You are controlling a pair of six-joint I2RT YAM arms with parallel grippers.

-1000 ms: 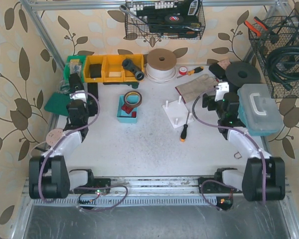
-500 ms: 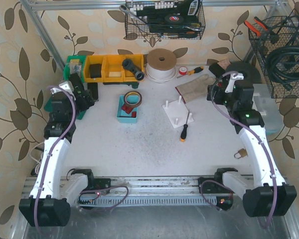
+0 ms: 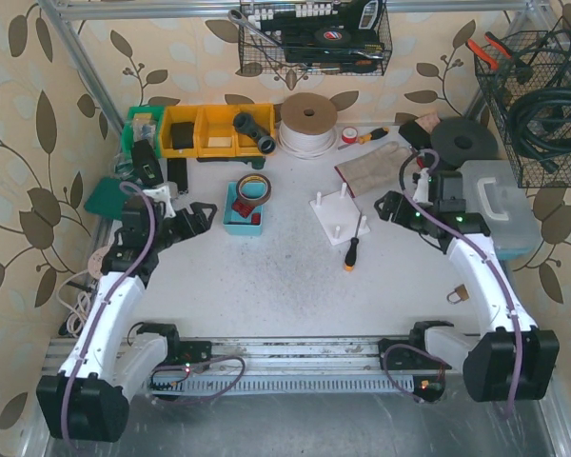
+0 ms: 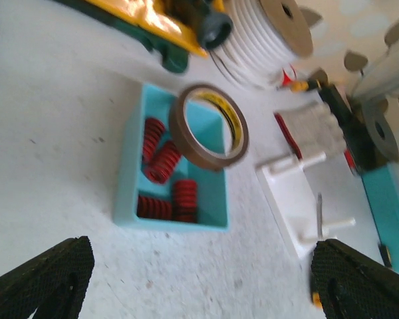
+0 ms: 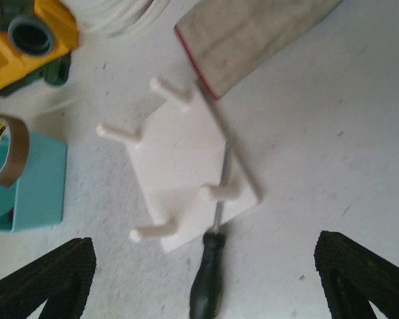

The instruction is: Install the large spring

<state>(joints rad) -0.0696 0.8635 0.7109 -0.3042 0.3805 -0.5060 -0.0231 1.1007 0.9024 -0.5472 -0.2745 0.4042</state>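
Note:
Several red springs lie in a teal tray, also in the top view. A brown tape roll leans on the tray's far rim. The white peg base with four upright pegs stands right of the tray and shows in the right wrist view. My left gripper is open and empty, just left of the tray; its fingertips frame bare table in front of it. My right gripper is open and empty, just right of the peg base.
A black-handled screwdriver lies with its shaft across the peg base's near corner. A work glove, a white cord reel and yellow bins sit at the back. A teal toolbox stands right; a padlock lies near.
The left arm swung from the back-left bins toward the teal tray. The right arm came from the back-right toward the peg base. Both grippers stay open.

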